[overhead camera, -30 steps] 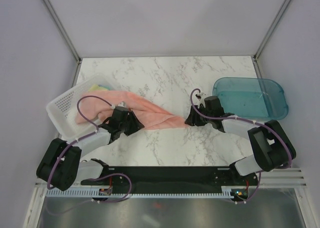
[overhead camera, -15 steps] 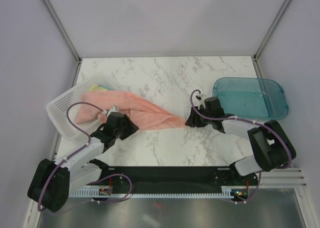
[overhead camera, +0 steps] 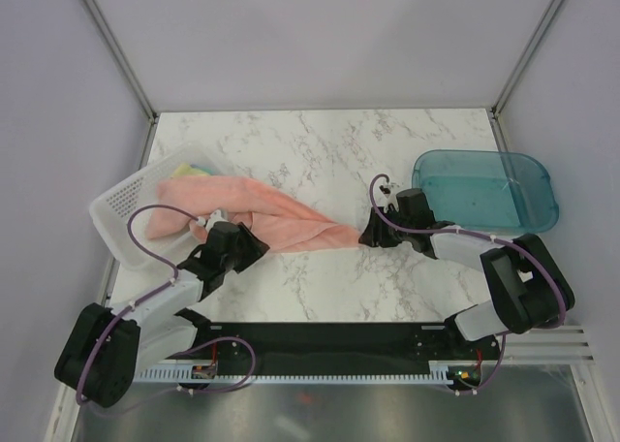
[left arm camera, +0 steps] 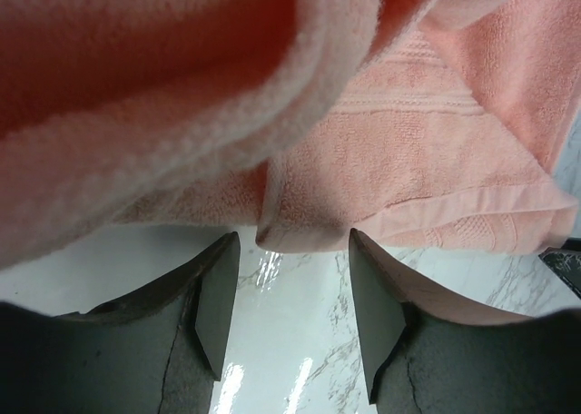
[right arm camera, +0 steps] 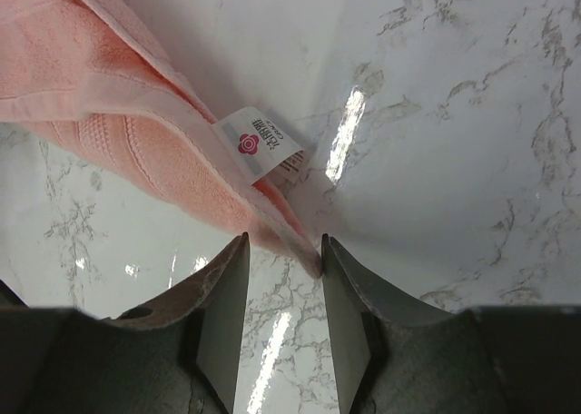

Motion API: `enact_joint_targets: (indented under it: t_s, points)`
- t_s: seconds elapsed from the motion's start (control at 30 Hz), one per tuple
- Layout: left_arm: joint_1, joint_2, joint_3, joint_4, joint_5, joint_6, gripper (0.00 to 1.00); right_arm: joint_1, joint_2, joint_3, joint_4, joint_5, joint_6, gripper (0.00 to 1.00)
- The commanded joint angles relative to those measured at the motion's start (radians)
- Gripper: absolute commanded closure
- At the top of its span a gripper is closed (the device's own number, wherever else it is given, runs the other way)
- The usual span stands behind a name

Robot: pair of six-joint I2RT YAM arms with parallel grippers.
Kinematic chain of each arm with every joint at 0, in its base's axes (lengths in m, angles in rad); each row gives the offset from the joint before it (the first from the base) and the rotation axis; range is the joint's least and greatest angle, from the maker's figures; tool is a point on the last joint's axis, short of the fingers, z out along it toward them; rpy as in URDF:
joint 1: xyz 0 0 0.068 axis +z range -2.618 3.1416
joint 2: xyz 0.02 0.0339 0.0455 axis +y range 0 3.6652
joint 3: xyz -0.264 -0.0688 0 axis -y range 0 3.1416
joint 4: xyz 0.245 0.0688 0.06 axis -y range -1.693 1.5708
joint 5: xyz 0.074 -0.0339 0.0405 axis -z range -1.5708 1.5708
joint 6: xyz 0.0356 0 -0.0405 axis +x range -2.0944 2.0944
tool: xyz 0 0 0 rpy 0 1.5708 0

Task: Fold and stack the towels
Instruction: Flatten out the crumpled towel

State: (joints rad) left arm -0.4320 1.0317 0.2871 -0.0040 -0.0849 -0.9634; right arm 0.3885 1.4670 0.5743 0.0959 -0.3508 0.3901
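Left gripper (left arm camera: 292,241) stood wide and empty at the edge of the salmon-pink towel (overhead camera: 291,214). The towel lay bunched up, so you probably needed a fresh grip.

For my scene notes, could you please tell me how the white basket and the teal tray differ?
The white basket is opaque and perforated; the teal tray is translucent. The basket sits at the left edge of the table, the tray at the right. The pink towel lies partly over the basket, while no towel touches the tray. Both are plastic containers resting on the table.
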Motion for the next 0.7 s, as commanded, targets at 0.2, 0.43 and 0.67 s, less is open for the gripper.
enact_joint_targets:
  t_s: [0.2,0.43,0.67]
  points:
    - [0.003,-0.018,-0.028,0.032,-0.03,-0.044,0.51,-0.004,-0.022,-0.005,0.024,-0.022,0.004,0.57]
    - [0.003,-0.038,-0.005,0.01,-0.036,-0.043,0.78,-0.004,-0.027,-0.007,0.021,-0.022,0.004,0.66]
    - [0.003,-0.039,0.035,-0.05,-0.044,-0.032,0.98,-0.004,-0.04,-0.008,0.016,-0.02,0.004,0.87]
